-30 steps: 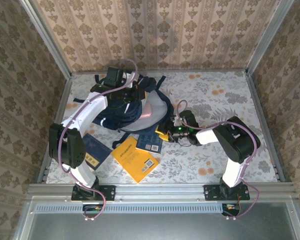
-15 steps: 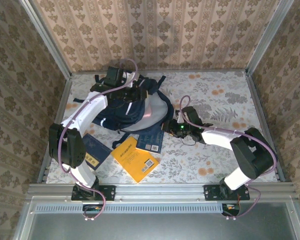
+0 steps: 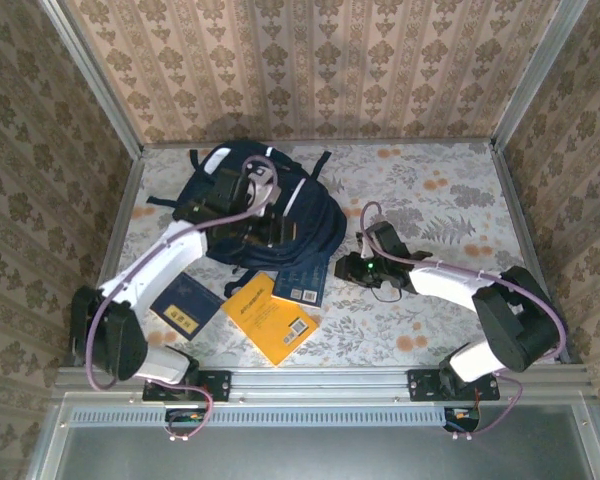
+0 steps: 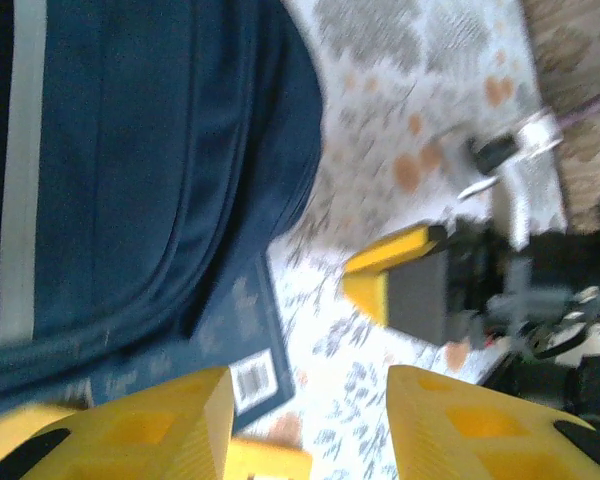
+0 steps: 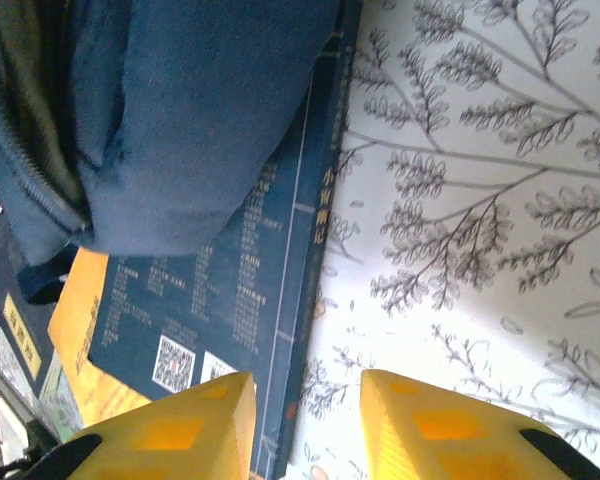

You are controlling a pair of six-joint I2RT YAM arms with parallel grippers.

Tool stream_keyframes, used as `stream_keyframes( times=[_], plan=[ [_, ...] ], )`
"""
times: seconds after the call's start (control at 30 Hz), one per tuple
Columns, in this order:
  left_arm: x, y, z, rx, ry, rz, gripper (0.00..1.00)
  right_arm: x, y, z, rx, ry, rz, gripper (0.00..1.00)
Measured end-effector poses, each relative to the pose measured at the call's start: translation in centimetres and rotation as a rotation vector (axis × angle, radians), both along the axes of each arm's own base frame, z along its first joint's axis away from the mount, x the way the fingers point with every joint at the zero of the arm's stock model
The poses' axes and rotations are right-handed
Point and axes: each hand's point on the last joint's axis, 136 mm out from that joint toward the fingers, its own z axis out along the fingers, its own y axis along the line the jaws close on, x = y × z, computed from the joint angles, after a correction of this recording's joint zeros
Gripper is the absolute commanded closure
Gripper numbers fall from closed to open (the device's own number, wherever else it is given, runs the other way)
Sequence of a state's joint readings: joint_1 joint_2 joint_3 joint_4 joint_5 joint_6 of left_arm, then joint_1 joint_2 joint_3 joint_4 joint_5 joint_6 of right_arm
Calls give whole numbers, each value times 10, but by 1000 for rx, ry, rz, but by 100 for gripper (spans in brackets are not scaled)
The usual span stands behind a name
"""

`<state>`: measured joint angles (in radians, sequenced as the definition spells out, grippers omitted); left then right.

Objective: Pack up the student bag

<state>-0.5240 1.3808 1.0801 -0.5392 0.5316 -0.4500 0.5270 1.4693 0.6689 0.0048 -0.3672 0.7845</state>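
Observation:
The student bag (image 3: pixel 270 205) is a dark navy backpack with a pale stripe, lying flat at the table's back left. My left gripper (image 3: pixel 276 232) hovers over its near right part, open, with nothing between its yellow fingers (image 4: pixel 140 430). The left wrist view has the bag (image 4: pixel 130 170) at the left and my right gripper (image 4: pixel 420 290) beyond. My right gripper (image 3: pixel 344 268) is low by the bag's right corner, open, above the right edge of a dark blue book (image 5: pixel 230 300) that the bag (image 5: pixel 180 120) partly covers. Bare cloth shows between its fingers (image 5: pixel 430 430).
A yellow book (image 3: pixel 270 318) lies in front of the bag, overlapped by the dark blue book (image 3: pixel 302 283). Another dark blue book (image 3: pixel 185 305) lies near the left arm. The flowered tablecloth (image 3: pixel 450 200) covers the right half. Papered walls close three sides.
My left gripper opened and let go of the bag, which dropped flat, hiding its pale lining. The left arm drew back over it. My right gripper narrowed and pulled back right from the bag.

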Motion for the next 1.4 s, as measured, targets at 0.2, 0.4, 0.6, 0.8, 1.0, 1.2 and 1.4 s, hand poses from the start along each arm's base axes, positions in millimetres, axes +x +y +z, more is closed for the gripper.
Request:
stream_keyframes(
  times=[0.2,0.4,0.6,0.8,1.0,1.2,1.4],
  plan=[
    [-31,19,-71,127,153,45,60,-20,21,-7,25,36,73,61],
    [-19,26,-111,225,204,99,63,-29,34,-24,44,95,106,59],
    [-13,28,-128,263,212,120,64,-27,36,-26,53,99,103,54],
    [-11,30,-137,286,217,126,66,-28,37,-34,52,119,102,48],
    [-12,21,-147,298,227,105,73,-25,40,-33,92,154,81,48],
    [-11,10,-148,298,220,81,78,-16,53,-30,154,186,54,48],
    [-10,8,-148,297,223,84,81,-11,54,-28,200,208,-3,56]
  ],
)
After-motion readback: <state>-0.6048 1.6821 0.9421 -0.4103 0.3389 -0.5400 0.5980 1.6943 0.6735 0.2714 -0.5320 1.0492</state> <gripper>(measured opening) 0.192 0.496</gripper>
